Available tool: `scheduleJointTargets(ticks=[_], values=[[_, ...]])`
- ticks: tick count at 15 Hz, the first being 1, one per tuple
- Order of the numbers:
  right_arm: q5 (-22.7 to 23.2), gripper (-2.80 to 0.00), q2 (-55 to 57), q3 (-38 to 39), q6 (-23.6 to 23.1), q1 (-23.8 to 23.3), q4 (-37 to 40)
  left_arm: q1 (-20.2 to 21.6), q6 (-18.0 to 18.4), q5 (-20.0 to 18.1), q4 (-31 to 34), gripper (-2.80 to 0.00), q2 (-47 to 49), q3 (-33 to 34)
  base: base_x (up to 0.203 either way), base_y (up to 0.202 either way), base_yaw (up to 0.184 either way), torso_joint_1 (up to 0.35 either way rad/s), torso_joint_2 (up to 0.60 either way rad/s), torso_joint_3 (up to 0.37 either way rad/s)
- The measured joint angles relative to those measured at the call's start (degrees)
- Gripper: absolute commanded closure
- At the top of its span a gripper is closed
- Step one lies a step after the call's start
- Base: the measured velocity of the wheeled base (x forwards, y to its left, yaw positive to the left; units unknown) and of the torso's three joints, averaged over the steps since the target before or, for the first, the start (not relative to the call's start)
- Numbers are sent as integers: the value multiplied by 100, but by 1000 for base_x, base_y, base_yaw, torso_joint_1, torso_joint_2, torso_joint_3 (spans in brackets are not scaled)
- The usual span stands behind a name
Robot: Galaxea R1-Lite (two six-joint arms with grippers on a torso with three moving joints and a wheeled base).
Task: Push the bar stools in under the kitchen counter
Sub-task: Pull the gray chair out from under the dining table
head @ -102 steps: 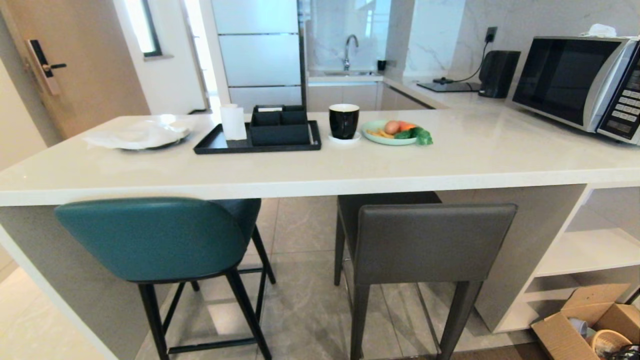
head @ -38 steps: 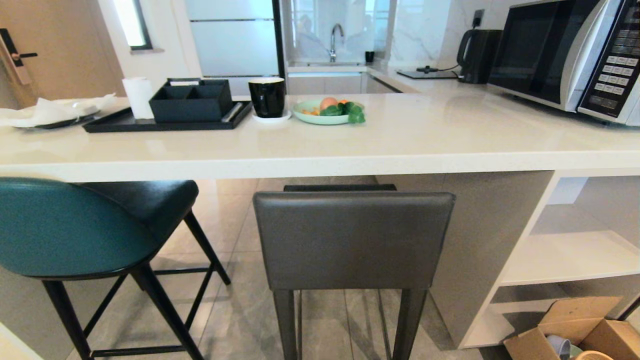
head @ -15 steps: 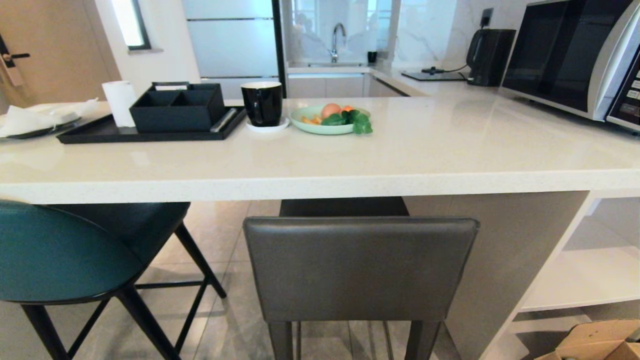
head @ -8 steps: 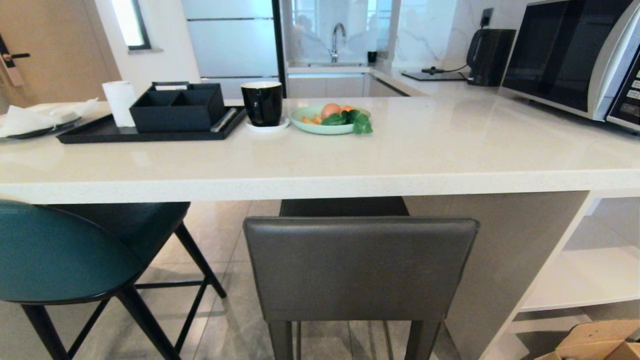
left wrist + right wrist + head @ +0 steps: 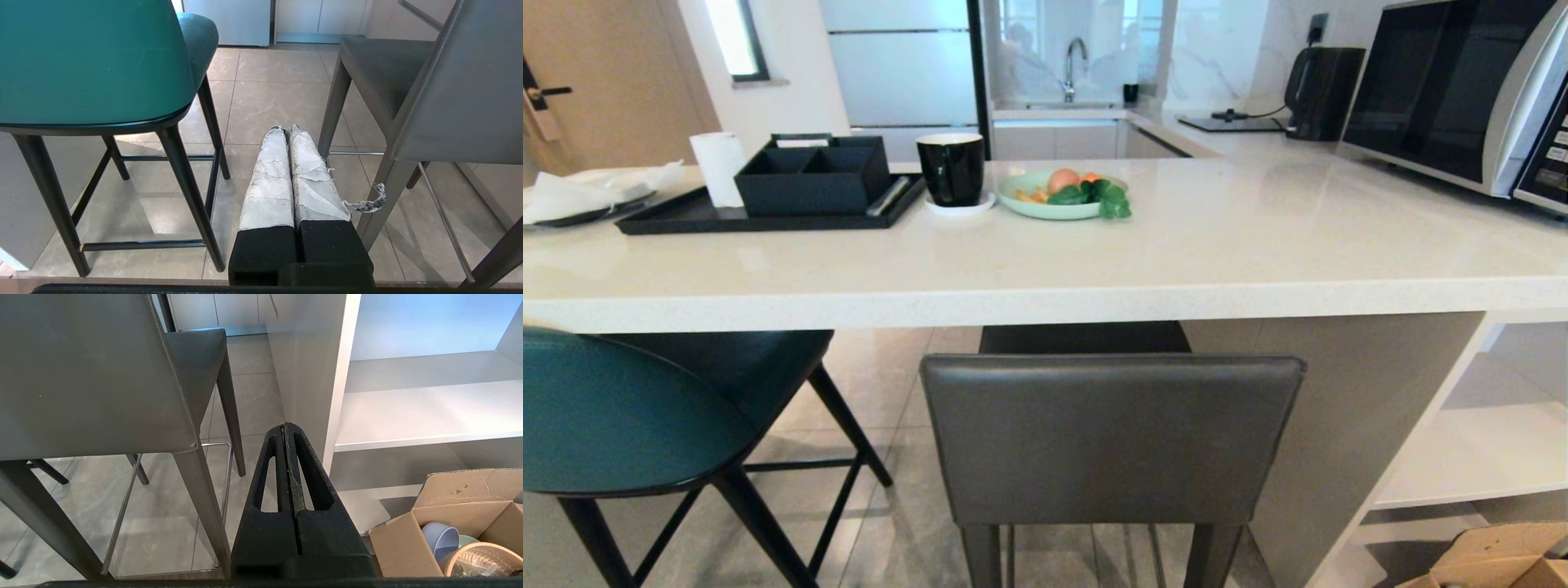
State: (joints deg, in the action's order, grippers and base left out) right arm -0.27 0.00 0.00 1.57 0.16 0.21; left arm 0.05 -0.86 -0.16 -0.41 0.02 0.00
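a dark grey bar stool (image 5: 1111, 437) stands square against the kitchen counter (image 5: 1045, 298), its seat tucked beneath the white slab and its back just below the edge. the teal bar stool (image 5: 629, 416) sits beside it to the left, seat partly under. the left gripper (image 5: 287, 130) (fingers wrapped in pale tape) is pressed closed, empty, low between the two stools. the right gripper (image 5: 284, 426) is likewise closed on nothing, between the grey stool and the white shelves (image 5: 425, 412), near a cardboard box (image 5: 461, 510).
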Motion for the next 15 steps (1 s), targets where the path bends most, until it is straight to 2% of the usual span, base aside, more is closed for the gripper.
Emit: scheduleJointTargets(ticks=[15], values=[[0,0,0,0,0,0,-2,2,-4,1,0,0,0,0,0,0,0,0,0,0]])
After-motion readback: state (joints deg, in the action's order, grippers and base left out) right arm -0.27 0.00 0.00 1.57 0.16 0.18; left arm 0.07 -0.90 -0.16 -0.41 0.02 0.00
